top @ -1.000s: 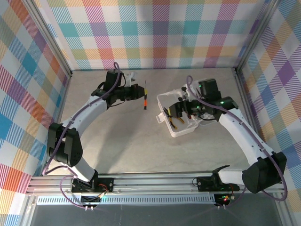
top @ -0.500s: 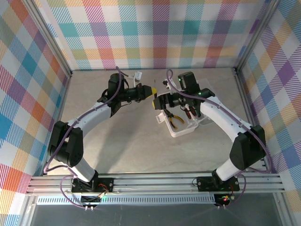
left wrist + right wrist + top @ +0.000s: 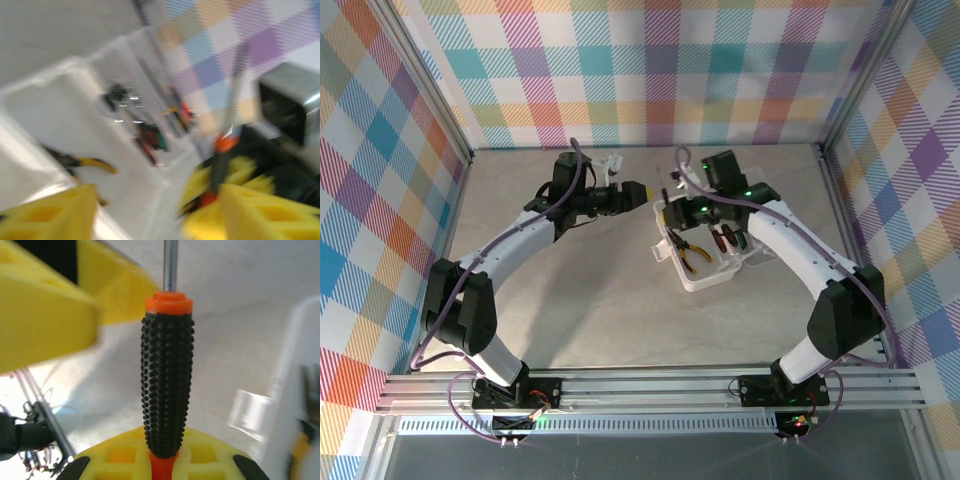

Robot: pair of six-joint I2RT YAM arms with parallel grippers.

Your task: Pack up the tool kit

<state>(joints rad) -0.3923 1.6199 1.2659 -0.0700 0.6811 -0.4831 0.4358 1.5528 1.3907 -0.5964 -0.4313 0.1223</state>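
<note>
I judge the packing well along but not finished. The grey tabletop (image 3: 580, 300) carries nothing loose that I can see. The translucent white rectangular plastic box (image 3: 708, 283) sits open right of centre, with tools already inside.

Both arms reach in toward the box's far left corner. The left gripper (image 3: 638, 190) hangs just beside that corner, over bare table. In its wrist view the yellow foam fingers (image 3: 50, 212) stand well apart with nothing between them. The right gripper (image 3: 672, 204) is above the box's far left edge, its pads pressed together on the last tool.

Inside the box, the yellow-handled pliers (image 3: 688, 256) lie in the large left compartment with the jaws pointing away from me. A few small red-handled screwdrivers (image 3: 725, 240) lie in the narrower right compartment. The left wrist picture is too smeared for me to count them, so I'd put it at two or three.

The piece left to pack is the black knobbed-handle screwdriver with an orange collar (image 3: 167, 380). It is clamped at its orange butt end, and its bare steel shaft points away from the right wrist camera. The grip looks clean and straight. As I read it, this tool has to go into the box and then the box has to be closed.
</note>
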